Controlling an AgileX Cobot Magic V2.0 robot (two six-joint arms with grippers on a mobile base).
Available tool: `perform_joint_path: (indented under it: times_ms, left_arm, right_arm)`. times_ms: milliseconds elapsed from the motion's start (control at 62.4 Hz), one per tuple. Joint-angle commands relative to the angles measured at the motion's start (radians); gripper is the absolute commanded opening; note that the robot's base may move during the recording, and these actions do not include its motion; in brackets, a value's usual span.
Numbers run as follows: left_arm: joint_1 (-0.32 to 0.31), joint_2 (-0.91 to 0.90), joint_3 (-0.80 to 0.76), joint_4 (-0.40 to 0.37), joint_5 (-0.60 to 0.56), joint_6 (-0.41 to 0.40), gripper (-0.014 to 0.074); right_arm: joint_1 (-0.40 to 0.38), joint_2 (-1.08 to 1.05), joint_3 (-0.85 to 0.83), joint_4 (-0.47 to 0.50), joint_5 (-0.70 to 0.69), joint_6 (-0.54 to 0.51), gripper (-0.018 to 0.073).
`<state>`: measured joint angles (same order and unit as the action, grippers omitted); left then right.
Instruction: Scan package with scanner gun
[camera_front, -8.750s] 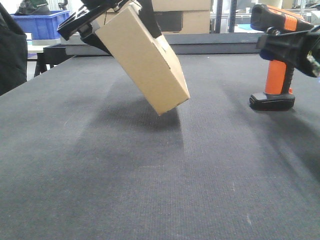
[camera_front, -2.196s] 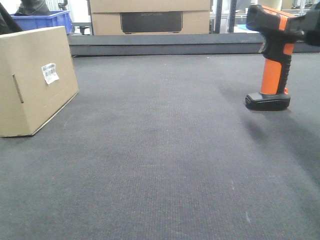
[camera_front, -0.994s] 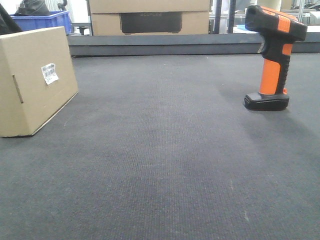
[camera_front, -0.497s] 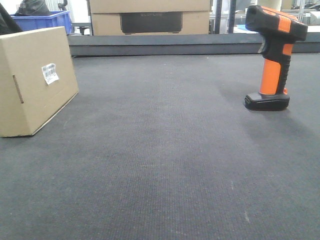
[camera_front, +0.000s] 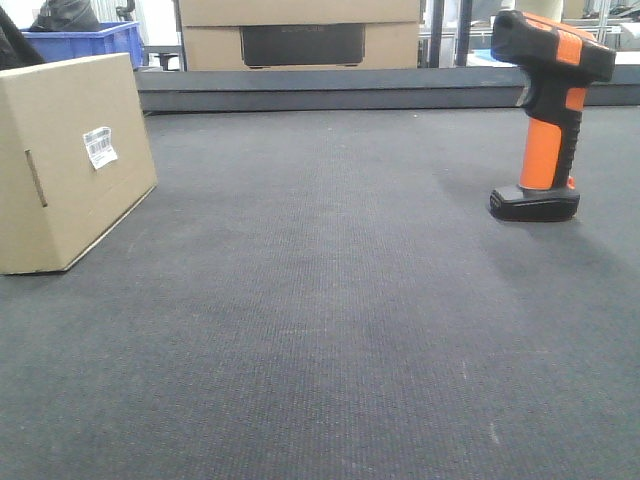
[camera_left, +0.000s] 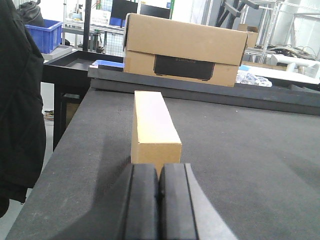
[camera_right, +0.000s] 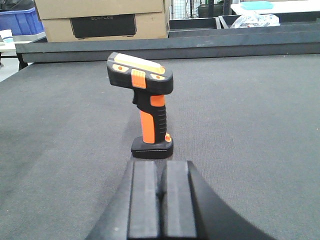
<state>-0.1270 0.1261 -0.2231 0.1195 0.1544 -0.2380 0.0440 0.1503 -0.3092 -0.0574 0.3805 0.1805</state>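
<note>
The package, a small brown cardboard box with a white barcode label and a narrow slot, rests on the dark table at the left. The left wrist view has it end-on, just beyond my left gripper, which is shut and empty. The scanner gun stands upright on its flat black foot at the right, orange handle and black head. It stands a short way in front of my right gripper, whose jaws are shut on nothing. Neither gripper shows in the front view.
A wider cardboard box with a dark panel sits behind the table's raised back edge. A blue crate is at the back left. A black garment hangs beside the table's left edge.
Since 8.8 s ago the package was set down at the left and both grippers left the front view. Over the last second nothing has visibly moved.
</note>
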Motion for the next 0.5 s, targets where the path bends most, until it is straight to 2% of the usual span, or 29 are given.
perform_joint_path:
  times_ms: [0,112,208,304,401,481]
  left_arm:
    - [0.004,-0.003,0.001,-0.002,-0.02,-0.005,-0.0111]
    - [0.004,-0.003,0.001,-0.002,-0.02,-0.005,-0.0111]
    - [0.004,-0.003,0.001,-0.002,-0.02,-0.005,-0.0111]
    - [0.004,-0.003,0.001,-0.002,-0.02,-0.005,-0.0111]
    - [0.004,-0.003,0.001,-0.002,-0.02,-0.005,-0.0111]
    - [0.004,-0.003,0.001,-0.002,-0.02,-0.005,-0.0111]
  right_arm:
    - [-0.005,-0.004,-0.009,0.0,-0.021,0.003,-0.0168]
    - [-0.007,-0.027,0.022,-0.019,-0.054,-0.005,-0.0168]
    - [-0.026,-0.081,0.085,0.012,-0.125,-0.11,-0.0168]
    - [-0.056,-0.138,0.149,0.027,-0.157,-0.135,-0.0168]
    - [-0.09,-0.15,0.216,0.029,-0.186,-0.222,-0.0168]
    - [-0.114,-0.15,0.257,0.073,-0.25,-0.234,-0.0168]
